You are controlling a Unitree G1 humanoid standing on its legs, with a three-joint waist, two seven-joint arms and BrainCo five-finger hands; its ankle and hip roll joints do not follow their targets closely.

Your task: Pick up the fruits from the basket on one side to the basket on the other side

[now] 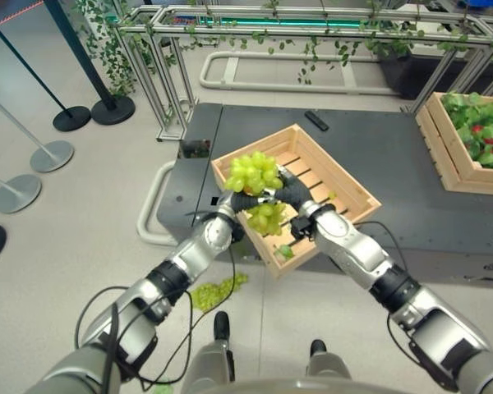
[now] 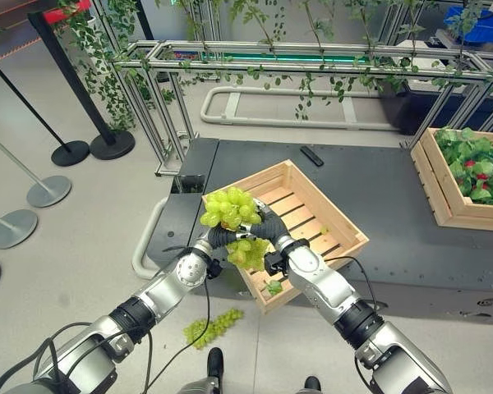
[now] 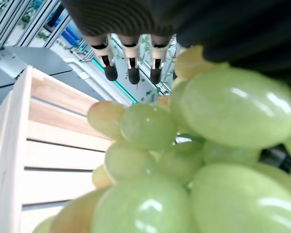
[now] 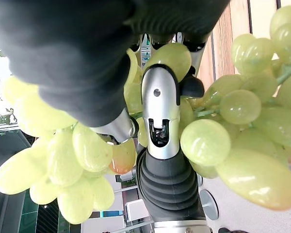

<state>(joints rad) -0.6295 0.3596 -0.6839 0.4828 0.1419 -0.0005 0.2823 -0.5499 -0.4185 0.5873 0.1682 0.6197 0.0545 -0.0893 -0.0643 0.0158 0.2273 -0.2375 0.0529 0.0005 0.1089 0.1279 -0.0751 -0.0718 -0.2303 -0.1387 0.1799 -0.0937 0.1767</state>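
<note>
While both arms reached forward in the left eye view, the left hand point(image 1: 240, 201) and the right hand point(image 1: 289, 193) met over the near-left corner of a wooden crate point(image 1: 345, 190), with a bunch of green grapes point(image 1: 255, 172) held between them above the crate's rim. More grapes hung below the hands. The crate sat tilted on a dark surface point(image 1: 411, 156), its near corner sticking out past the surface's front edge. A second bunch point(image 1: 216, 291) lay on the floor below that corner. A second crate point(image 1: 456, 160) filled with leaves stood at the surface's right edge, and a small black remote point(image 1: 316, 121) lay near the far edge.

From the right eye view, the same grapes point(image 2: 228, 208) sat on top of the two dark-covered hands, and a loose grape point(image 2: 324, 230) rested on the crate's slats.

Seen from the left wrist, the left hand's fingers point(image 3: 132, 60) stretched straight out past the grapes point(image 3: 218, 126), not curled round them, with the crate's slats beyond.

Seen from the right wrist, a silver finger point(image 4: 160, 116) stood amid the grapes point(image 4: 242, 141), which pressed in on both sides; I could not tell whether the right hand's fingers were closed on them.
</note>
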